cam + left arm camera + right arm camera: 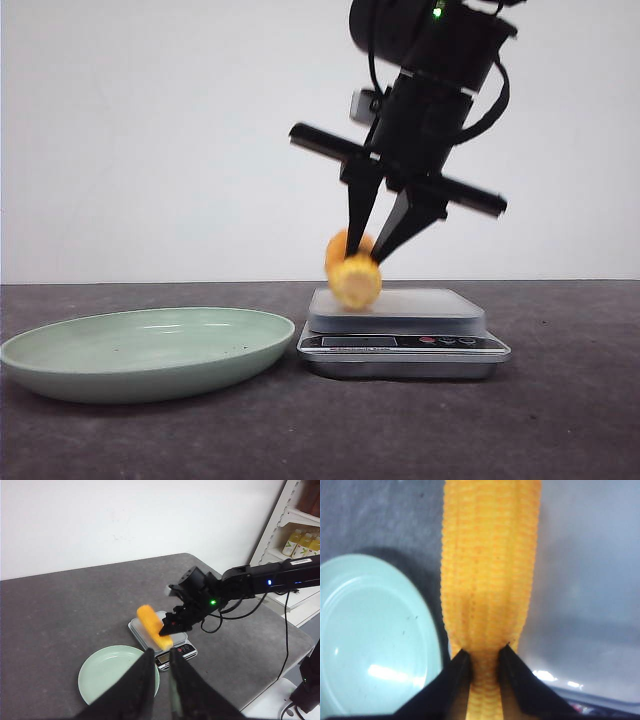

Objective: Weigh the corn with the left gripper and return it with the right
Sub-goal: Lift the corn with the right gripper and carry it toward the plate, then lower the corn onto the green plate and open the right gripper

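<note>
The corn [354, 272] is a yellow-orange cob piece held between the fingers of my right gripper [365, 256], which is shut on it. It hangs tilted just over the left edge of the grey scale [420, 305], slightly blurred. In the right wrist view the corn [490, 565] fills the middle, clamped between the black fingers [455, 672]. The left wrist view shows the corn [154, 626], the right gripper [172, 625] and the scale [177, 639] from high up. My left gripper [161, 652] is empty, its fingers nearly together, well above the table and out of the front view.
A pale green plate [150, 350] lies on the dark table just left of the scale; it also shows in the left wrist view [110, 672] and the right wrist view [370, 630]. A white shelf with bottles [300, 540] stands beyond the table's right side.
</note>
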Tool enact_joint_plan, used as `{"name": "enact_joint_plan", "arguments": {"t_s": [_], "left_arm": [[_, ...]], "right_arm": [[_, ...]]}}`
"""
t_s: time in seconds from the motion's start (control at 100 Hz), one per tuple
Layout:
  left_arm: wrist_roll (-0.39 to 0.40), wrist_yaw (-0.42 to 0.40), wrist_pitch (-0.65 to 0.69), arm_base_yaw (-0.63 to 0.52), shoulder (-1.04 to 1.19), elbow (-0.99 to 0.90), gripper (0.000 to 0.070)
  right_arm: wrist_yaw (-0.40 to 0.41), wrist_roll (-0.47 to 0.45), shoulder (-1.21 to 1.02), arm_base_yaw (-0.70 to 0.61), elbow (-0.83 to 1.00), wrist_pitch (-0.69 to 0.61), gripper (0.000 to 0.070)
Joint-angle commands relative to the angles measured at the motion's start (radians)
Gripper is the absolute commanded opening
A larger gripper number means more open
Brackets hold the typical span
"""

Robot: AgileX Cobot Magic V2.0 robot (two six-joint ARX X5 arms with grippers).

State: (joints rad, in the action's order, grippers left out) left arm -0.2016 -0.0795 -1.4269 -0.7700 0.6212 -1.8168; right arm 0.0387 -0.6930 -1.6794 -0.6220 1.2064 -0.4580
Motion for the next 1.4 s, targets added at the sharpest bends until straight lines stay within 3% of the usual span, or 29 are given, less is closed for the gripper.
{"name": "enact_joint_plan", "arguments": {"t_s": [0.0,0.1,0.39,0.61,0.87,1.07,1.3,1.35,1.39], "left_arm": [[0.009,0.001,-0.056,-0.008,0.005,-0.019,0.0011],[0.009,0.001,-0.056,-0.008,0.005,-0.019,0.0011],[0.011,0.001,-0.056,-0.008,0.005,-0.019,0.0011],[0.037,0.000,-0.056,-0.008,0.005,-0.019,0.0011],[0.037,-0.001,-0.056,-0.008,0.005,-0.019,0.0011],[0.045,-0.003,-0.056,-0.008,0.005,-0.019,0.0011],[0.052,-0.003,-0.056,-0.008,0.005,-0.018,0.0011],[0.052,-0.003,-0.056,-0.008,0.005,-0.018,0.0011],[0.052,-0.003,-0.056,-0.008,0.005,-0.018,0.0011]], "right_arm": [[-0.050,-0.005,0.060,-0.005,0.019,0.051,0.0001],[-0.085,0.008,0.140,-0.005,0.019,0.103,0.0001],[-0.077,0.058,0.332,-0.033,0.019,0.185,0.0001],[0.051,0.061,0.335,-0.092,0.020,0.197,0.0001],[0.076,-0.078,0.178,-0.194,0.019,0.219,0.0001],[0.199,-0.205,-0.018,-0.226,0.019,0.285,0.0001],[0.251,-0.319,-0.181,-0.249,0.019,0.300,0.0003],[0.251,-0.338,-0.195,-0.253,0.019,0.293,0.0034],[0.249,-0.350,-0.201,-0.253,0.019,0.286,0.0107]]}}
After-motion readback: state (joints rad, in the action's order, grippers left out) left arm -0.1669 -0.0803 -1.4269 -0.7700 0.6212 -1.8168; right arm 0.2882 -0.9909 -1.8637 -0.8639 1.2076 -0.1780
